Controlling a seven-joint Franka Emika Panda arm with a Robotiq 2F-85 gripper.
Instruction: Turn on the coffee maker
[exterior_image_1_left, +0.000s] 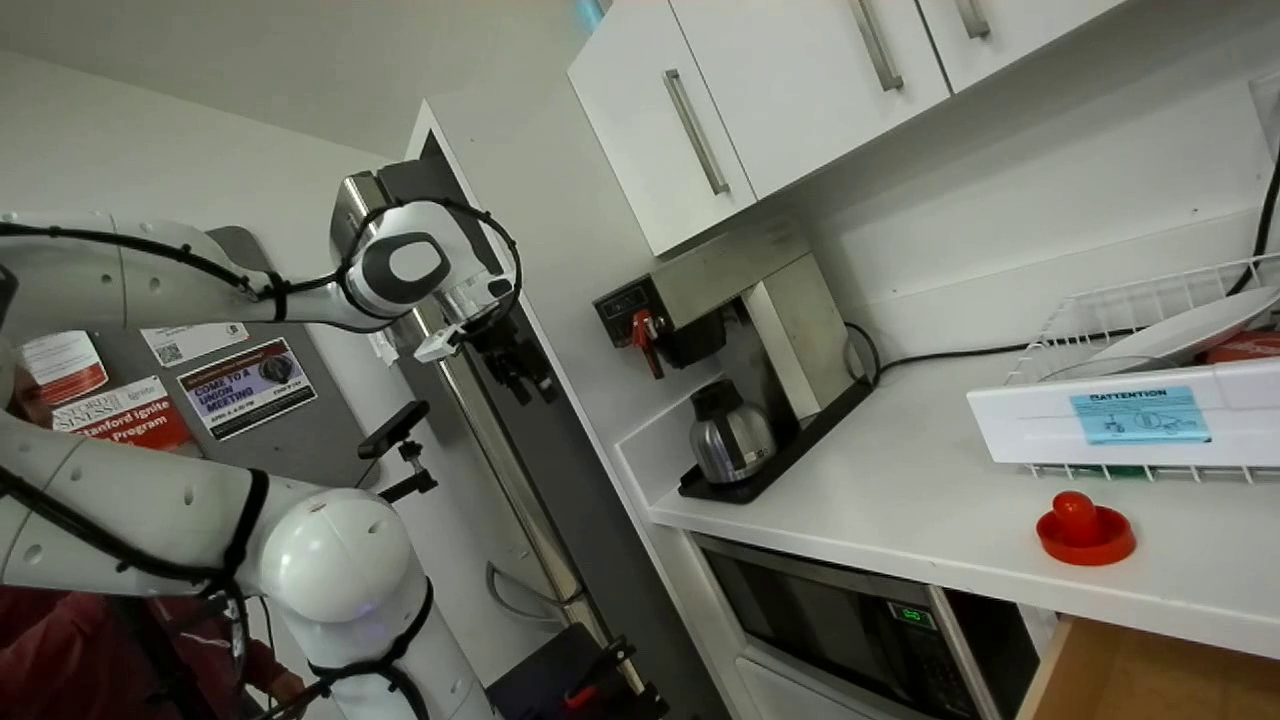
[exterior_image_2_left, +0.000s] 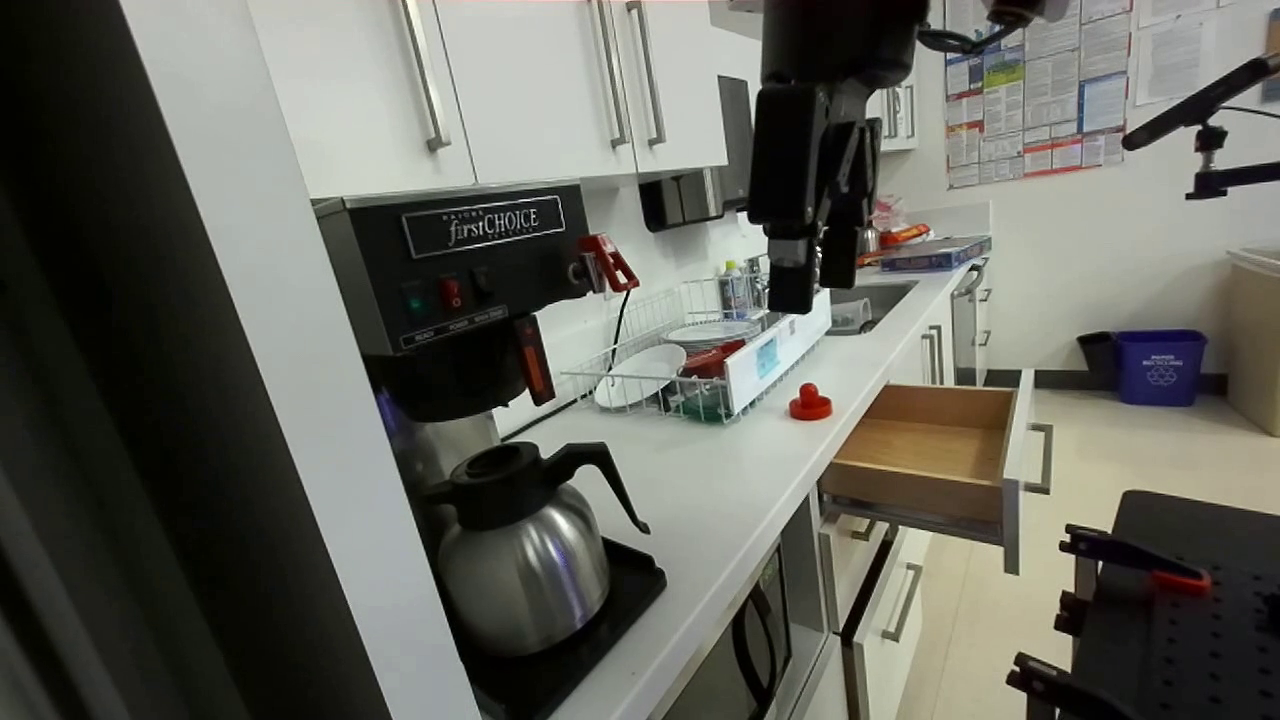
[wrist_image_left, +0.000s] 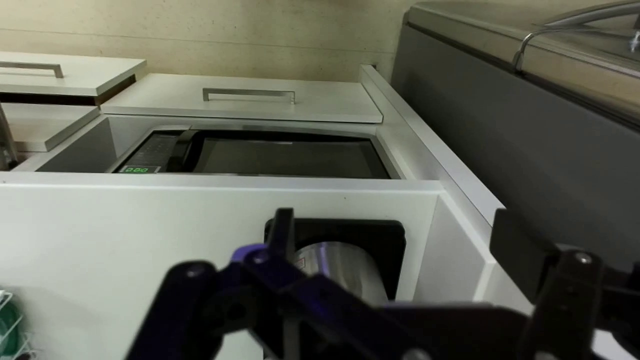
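Observation:
The coffee maker (exterior_image_1_left: 815, 320) has steel sides and a black overhanging front, and stands at the counter's end. In an exterior view its front panel (exterior_image_2_left: 470, 230) shows a red power switch (exterior_image_2_left: 451, 293), a black switch (exterior_image_2_left: 482, 281) and a green ready lamp (exterior_image_2_left: 415, 303). A steel carafe (exterior_image_2_left: 525, 570) with black lid and handle stands on its base; it also shows in the wrist view (wrist_image_left: 345, 262), partly hidden by a finger. My gripper (exterior_image_1_left: 528, 385) is apart from the panel, out in front of it, fingers pointing down. In the wrist view the gripper (wrist_image_left: 397, 240) is open and empty.
White cabinets (exterior_image_1_left: 800, 80) hang above the machine. A white partition (wrist_image_left: 445, 250) and the grey fridge (wrist_image_left: 525, 165) stand beside it. A dish rack (exterior_image_2_left: 640, 370) and a red round thing (exterior_image_2_left: 810, 403) are on the counter. A drawer (exterior_image_2_left: 930, 450) stands open below.

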